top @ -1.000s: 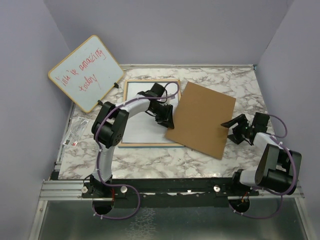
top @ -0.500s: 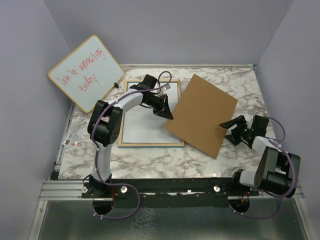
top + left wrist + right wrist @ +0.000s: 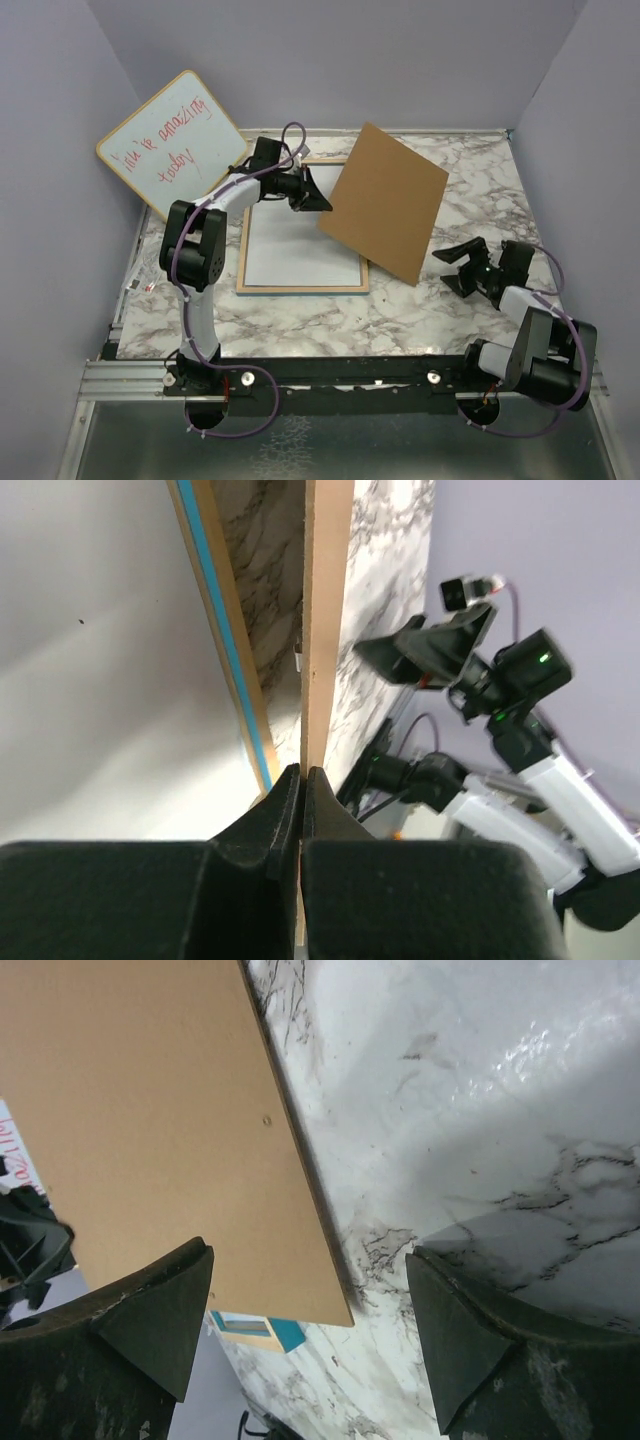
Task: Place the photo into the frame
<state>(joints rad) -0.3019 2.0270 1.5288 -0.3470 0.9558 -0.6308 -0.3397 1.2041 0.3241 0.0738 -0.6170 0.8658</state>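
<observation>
**Backing board pinched at its edge, photo lying in the frame**

The left gripper (image 3: 302, 780) is clamped on the near-left edge of the plain brown backing board (image 3: 385, 200). In the left wrist view the two fingers meet tightly around the board, which is seen edge-on. In the top view the board stands tilted over the right side of the frame (image 3: 300, 289). Its upper corner points toward the back wall and its lower corner sits near the marble table (image 3: 300, 320) (whether that corner touches the table cannot be told).

The frame lies flat at mid-table with its pale wood back facing up. A thin line of blue shows along its side in the left wrist view. Inside it lies the photo (image 3: 300, 250), white reverse up, with its right margin partly hidden by the board.

The right gripper (image 3: 455, 268) sits low over the table to the right of the board's lower corner, jaws spread wide and holding nothing. It is near the board but apart from it.

A whiteboard (image 3: 170, 145) with red handwriting leans at the far left, just beside the left arm's forearm.
</observation>
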